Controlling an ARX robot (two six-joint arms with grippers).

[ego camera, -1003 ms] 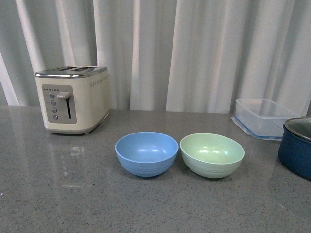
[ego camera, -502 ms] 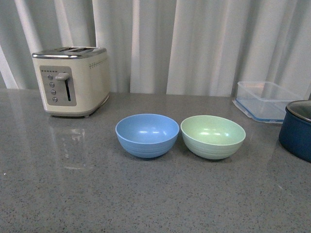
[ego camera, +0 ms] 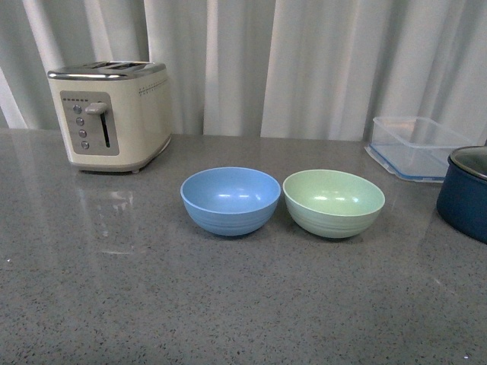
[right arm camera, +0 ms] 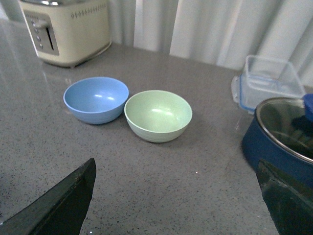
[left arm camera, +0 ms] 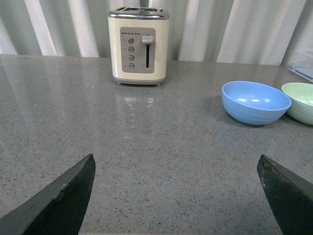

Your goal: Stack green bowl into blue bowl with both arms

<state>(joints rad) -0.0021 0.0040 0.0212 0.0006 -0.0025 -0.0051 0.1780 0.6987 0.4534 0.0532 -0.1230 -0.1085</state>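
Gleaming grey countertop (ego camera: 228, 304), blue bowl (ego camera: 230, 200), green bowl (ego camera: 333, 202), white curtain (ego camera: 304, 68) behind.

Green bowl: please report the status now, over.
Left end effector open, empty; right end effector open, empty. Green bowl upright on table, beside blue bowl, not yet stacked. Nothing in the way; dark pot stands apart.

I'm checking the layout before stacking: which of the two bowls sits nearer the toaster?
The blue bowl, the one toward the toaster; the green bowl lies on the far side, toward the navy pot.
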